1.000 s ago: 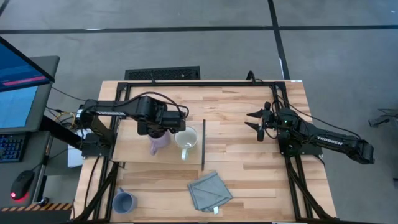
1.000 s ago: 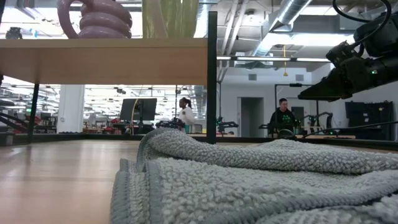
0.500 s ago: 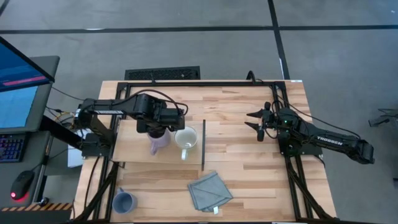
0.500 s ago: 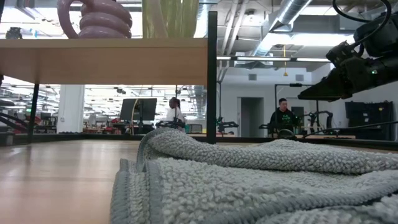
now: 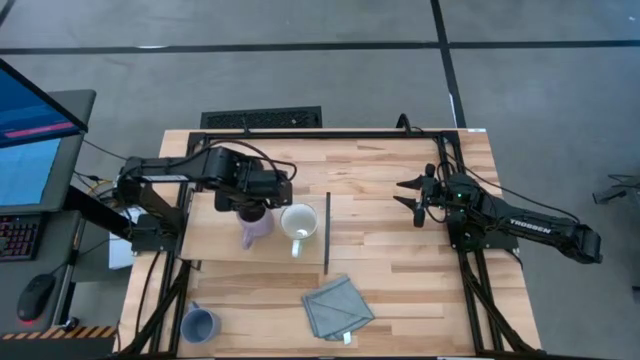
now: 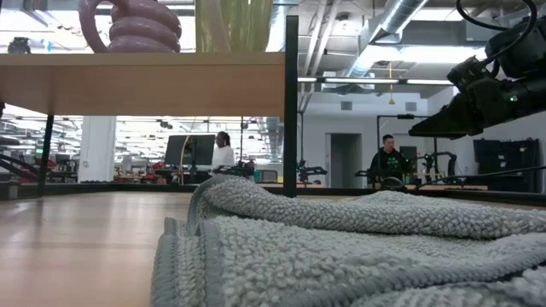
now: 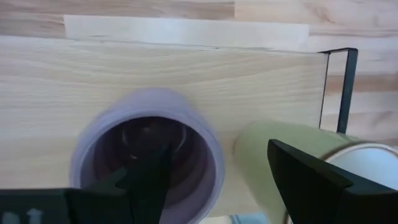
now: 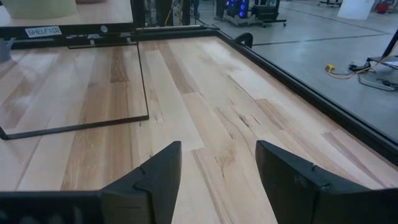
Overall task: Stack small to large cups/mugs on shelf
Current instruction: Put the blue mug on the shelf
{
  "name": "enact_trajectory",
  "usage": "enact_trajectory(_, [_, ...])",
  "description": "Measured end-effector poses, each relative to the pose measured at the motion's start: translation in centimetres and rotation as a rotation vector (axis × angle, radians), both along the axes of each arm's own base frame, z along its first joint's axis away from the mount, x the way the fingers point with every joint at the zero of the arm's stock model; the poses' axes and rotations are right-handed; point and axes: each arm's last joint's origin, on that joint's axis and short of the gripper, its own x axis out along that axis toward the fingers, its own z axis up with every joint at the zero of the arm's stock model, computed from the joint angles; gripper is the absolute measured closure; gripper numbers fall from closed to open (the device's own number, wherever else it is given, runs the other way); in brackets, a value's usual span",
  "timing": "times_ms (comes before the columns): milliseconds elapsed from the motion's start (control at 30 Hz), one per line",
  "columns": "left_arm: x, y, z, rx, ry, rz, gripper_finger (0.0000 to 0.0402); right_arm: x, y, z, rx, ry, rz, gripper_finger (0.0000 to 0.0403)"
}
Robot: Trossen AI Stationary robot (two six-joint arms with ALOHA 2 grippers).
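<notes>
Left hand, high view: left hand (image 5: pixel 256 203) sits over the ribbed purple ceramic mug (image 5: pixel 255 226) on the light wood shelf board (image 5: pixel 212 243), fingers spread and released, nothing gripped.
Right hand, high view: right hand (image 5: pixel 409 193) hovers above bare slatted wood counter (image 5: pixel 400 270), well apart from the shelf, fingers spread and empty.
Mugs, high view: light green handled mug (image 5: pixel 299 224) stands just beside the purple one, close to the thin dark upright panel (image 5: pixel 327 232) at the shelf's short edge; blue-grey handled mug (image 5: pixel 199 324) stands off the shelf near the counter's front left corner.
Open room, high view: folded grey-blue terry cloth (image 5: pixel 337 307) lies on the counter in front of the panel; wide bare counter lies between panel and right hand.
Low view: cloth (image 6: pixel 341 247) fills the foreground; shelf board's edge (image 6: pixel 141 83) is raised above the counter with the purple mug (image 6: pixel 130 26) on top; right hand (image 6: pixel 461 115) hangs in the air.
Left wrist view: one dark finger (image 7: pixel 147 183) reaches inside the purple mug's (image 7: pixel 147 155) mouth, the other lies outside between it and the light green mug (image 7: pixel 292 155); jaws are not closed on the wall.
Right wrist view: parted fingers (image 8: pixel 152 180) over bare counter (image 8: pixel 205 118), whose dark framed edge runs alongside.
</notes>
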Motion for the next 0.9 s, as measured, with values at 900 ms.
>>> enact_trajectory(900, [-7.0, 0.9, 5.0, 0.192, -0.191, -0.136, 0.0147, 0.0, 0.0, 0.2, 0.054, -0.038, -0.017, 0.0173])
